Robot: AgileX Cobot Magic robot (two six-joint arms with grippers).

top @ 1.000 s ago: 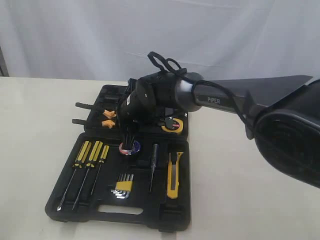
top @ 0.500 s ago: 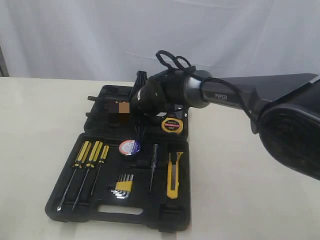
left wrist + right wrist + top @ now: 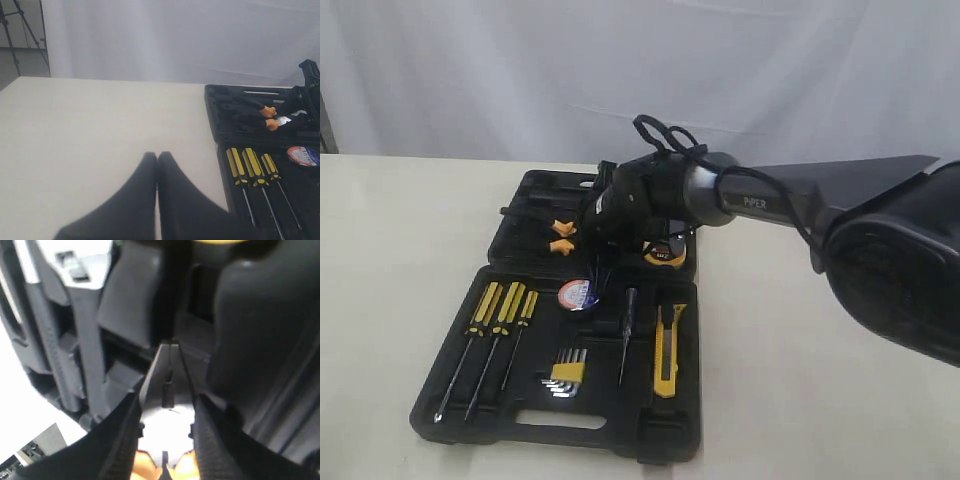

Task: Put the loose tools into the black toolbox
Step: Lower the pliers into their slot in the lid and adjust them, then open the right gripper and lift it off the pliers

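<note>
The black toolbox [image 3: 455, 405] lies open on the table. My right gripper [image 3: 582, 236] reaches across into its lid half and is shut on the orange-and-black-handled pliers [image 3: 558, 229]. Their handles point left. In the right wrist view the pliers' bright metal head [image 3: 167, 426] sits between the fingers [image 3: 119, 442] of that gripper [image 3: 166, 401]. The dark tape roll [image 3: 578, 293], the yellow utility knife [image 3: 666, 352] and the yellow tape measure [image 3: 665, 256] lie in the box. My left gripper [image 3: 157, 156] is shut and holds nothing, over bare table left of the toolbox [image 3: 214, 116].
Yellow-and-black screwdrivers [image 3: 500, 312], a hex key set [image 3: 567, 372] and a thin dark screwdriver [image 3: 626, 335] fill the front half of the box. The right arm [image 3: 770, 205] spans the lid half. A white curtain hangs behind the table.
My right gripper has moved the pliers a little way over the lid half; the tape roll stays in the box. The pliers have shifted a little to the right.
</note>
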